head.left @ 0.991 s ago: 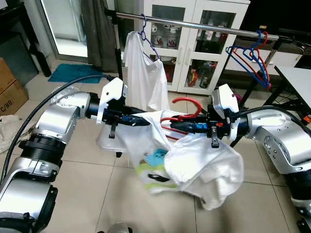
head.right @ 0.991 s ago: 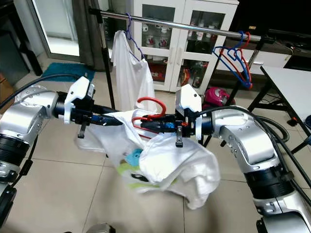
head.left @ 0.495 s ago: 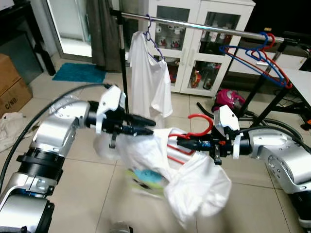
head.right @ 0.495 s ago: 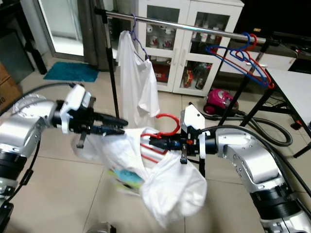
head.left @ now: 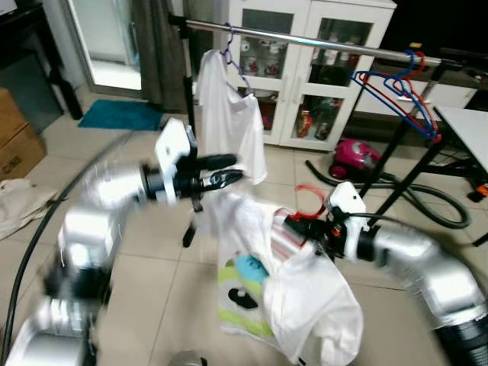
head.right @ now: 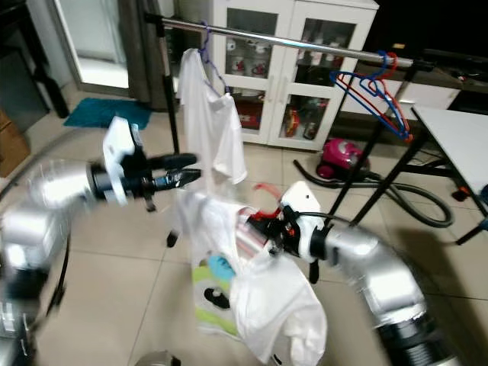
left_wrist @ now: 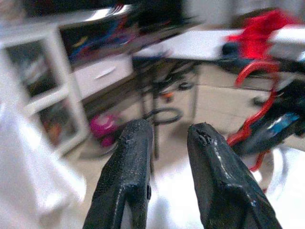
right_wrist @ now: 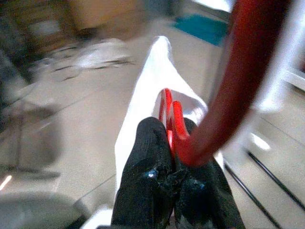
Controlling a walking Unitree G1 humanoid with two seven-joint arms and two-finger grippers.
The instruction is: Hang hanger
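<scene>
Below the silver rail [head.left: 320,42], the right hand [head.left: 296,226] is clenched on the neck of the red hanger [head.left: 309,200], which keeps the hook upward and free to catch the rail. A white shirt [head.left: 293,290] hangs on it, drooping toward the tiled floor [head.left: 130,229]. The left hand [head.left: 225,169] is released, its fingers [left_wrist: 125,181] parted with nothing between them, pointing past another white shirt [head.left: 225,114] that hangs on the rail, perhaps to leave the load to one arm. Half a second ago the left hand was at the cloth beside the hanger; it is now clear of the cloth, and the right hand holds the hanger lower and nearer the body. Both arms are blurred, so they are likely moving.
</scene>
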